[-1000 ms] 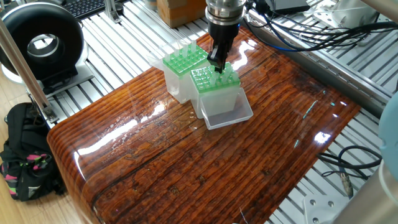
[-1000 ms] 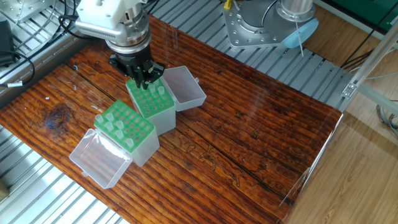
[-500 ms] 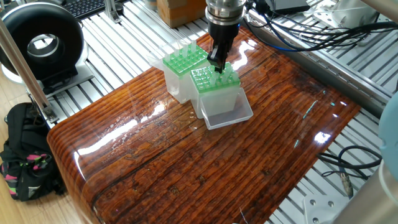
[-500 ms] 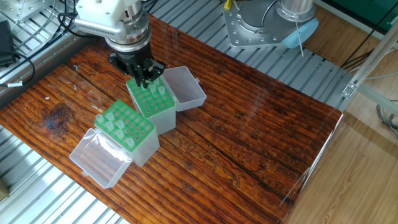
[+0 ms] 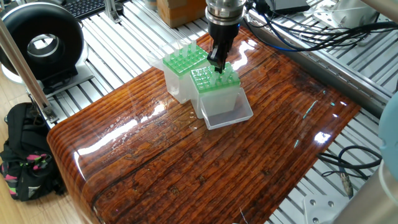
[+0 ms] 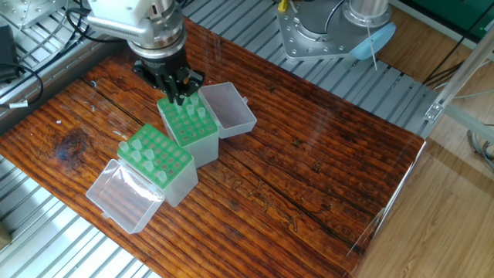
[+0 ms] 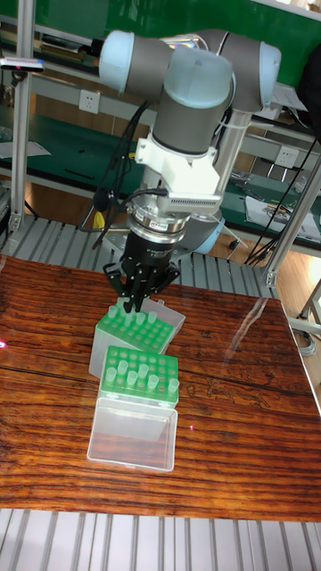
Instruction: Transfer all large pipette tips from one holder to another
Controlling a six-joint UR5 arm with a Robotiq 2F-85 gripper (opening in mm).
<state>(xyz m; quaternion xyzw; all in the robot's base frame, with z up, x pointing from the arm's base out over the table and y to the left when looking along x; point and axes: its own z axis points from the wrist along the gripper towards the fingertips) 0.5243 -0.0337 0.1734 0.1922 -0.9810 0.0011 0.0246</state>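
Wooden table point(image 6: 309, 177): glossy, dark-grained, set on ribbed metal decking. Robot arm point(image 7: 192, 85): grey with blue joints, seen whole only in the tall view, green benches behind. Two green-topped tip boxes, touching, clear lids open flat. Far box point(image 6: 187, 123) under the gripper point(image 6: 176, 94); near box point(image 6: 158, 161) holds most pipette tips point(image 6: 143, 153), standing upright. Gripper fingers dip at the far box's top; they are nearly together. Side view adds a black fan, bag and cables.
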